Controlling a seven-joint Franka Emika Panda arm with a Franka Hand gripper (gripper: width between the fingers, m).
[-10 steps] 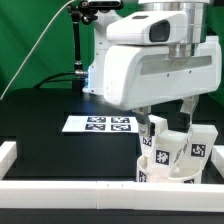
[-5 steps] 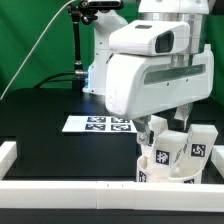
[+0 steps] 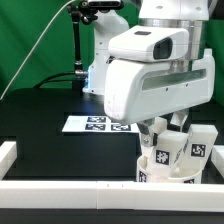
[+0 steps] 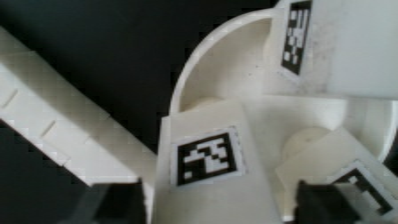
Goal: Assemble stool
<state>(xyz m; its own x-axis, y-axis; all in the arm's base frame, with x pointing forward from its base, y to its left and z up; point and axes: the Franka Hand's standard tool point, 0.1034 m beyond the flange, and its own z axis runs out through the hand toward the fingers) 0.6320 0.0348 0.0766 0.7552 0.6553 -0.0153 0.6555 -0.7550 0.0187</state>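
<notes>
Exterior view, stool: the stool (image 3: 172,152) sits on the black bench (image 3: 50,135) at the exterior view's lower right, close against the white border rail (image 3: 70,186) that runs along the near edge. Its blocky white legs carry square tags and point upward, so it looks to be standing upside down on its seat; the seat itself is mostly hidden behind the legs.

Exterior view, arm: the big white arm housing hangs right over the stool, and the pincer (image 3: 166,124) comes down among the upper ends of the legs.

Exterior view, pincer state: the near finger shows plainly left of the leg, but the far finger's tip is hidden, so I cannot tell from this view whether it is gripping a leg or merely standing around one.

Exterior view, marker board: the marker board (image 3: 98,124) lies flat behind the stool, toward the exterior view's left, apart from it.

Wrist view, stool: very close; a tagged leg (image 4: 222,150) fills the middle, with the curved white edge of another stool part behind it. The rail crosses the dark bench beside it.

Wrist view, pincer: the fingertips show at the bottom edge, one on each side of the tagged leg with gaps, so it is standing around the leg, not gripping it.

Handling, judged: rigid, light plastic with smooth and probably slippery faces. The flat opposite sides of a leg look like the best hold, squarely, so it does not twist.
</notes>
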